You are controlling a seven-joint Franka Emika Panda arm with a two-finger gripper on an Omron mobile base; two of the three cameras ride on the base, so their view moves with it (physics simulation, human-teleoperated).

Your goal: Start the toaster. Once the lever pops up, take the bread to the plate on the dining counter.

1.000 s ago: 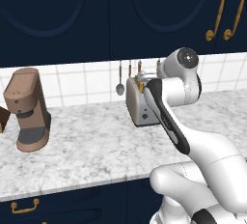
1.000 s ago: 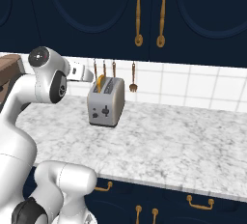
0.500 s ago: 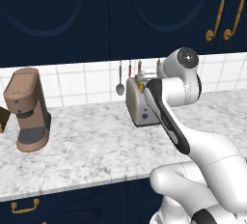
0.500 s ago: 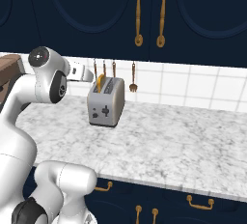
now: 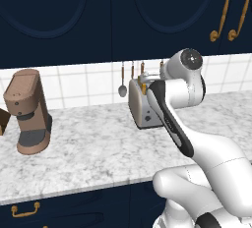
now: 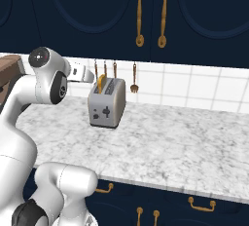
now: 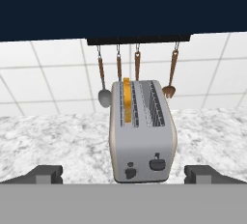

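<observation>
The toaster (image 7: 142, 133) stands on the marble table (image 7: 58, 136) against the tiled wall, straight ahead of the open end effector (image 7: 123, 175), well clear of both fingertips (image 7: 46, 174), which sit wide apart with nothing between them. Its narrow front face points at the end effector, and its long axis runs away toward the wall. The bread (image 7: 127, 100) stands upright in the left of 2 slots. The lever (image 7: 157, 163) sits low on the front face, beside a round knob (image 7: 130, 172). No writing is readable.

Silver toaster (image 7: 142, 141), orange-crusted bread (image 7: 127, 100)
</observation>
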